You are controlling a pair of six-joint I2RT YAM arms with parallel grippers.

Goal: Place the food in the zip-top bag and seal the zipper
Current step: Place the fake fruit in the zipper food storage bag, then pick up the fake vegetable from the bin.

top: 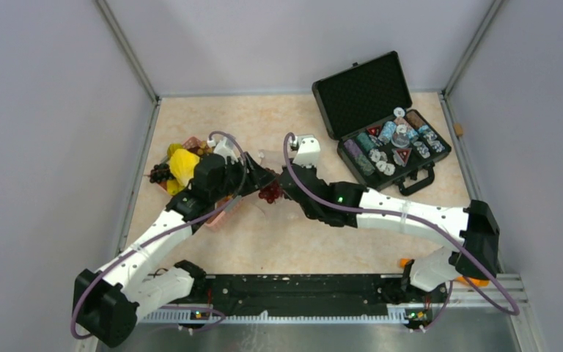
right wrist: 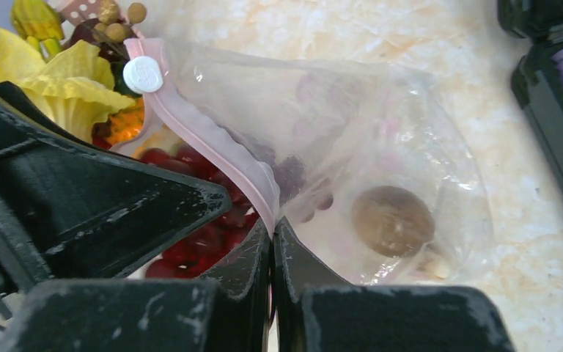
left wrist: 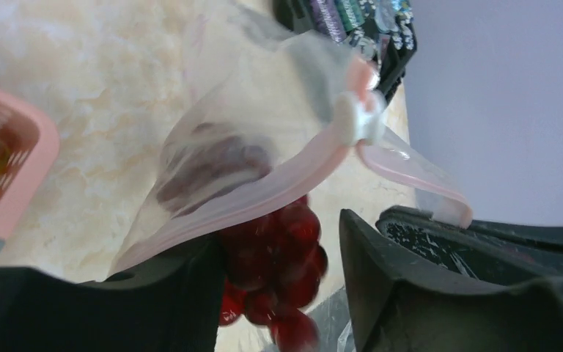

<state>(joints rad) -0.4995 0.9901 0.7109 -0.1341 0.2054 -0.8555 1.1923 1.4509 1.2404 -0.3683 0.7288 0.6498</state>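
Left end effector (left wrist: 282, 242): jaws spread. The red grape bunch (left wrist: 278, 271) sits between them, close against one finger with a gap to the other. It does not look pinched.
Right end effector (right wrist: 271, 235): fingers pressed together on the zipper (right wrist: 212, 143), holding the bag's mouth up.
Grapes vs. left end effector: right at the fingertips, just under the zipper strip. Cannot tell whether they are past the lip.
Zip-top bag (right wrist: 381, 132): held up at the zipper by the right end effector, with the brown kiwi-like ball (right wrist: 392, 220) inside.
Remaining food: yellow pieces (right wrist: 66, 81) outside the bag, in the pink basket (left wrist: 22, 147).
Risk 1: the grapes could catch on the strip and fall outside onto the table.
Risk 2: if the right pinch slips, the mouth collapses.
Risk 3: a grape left across the lip would jam the slider (right wrist: 143, 73).
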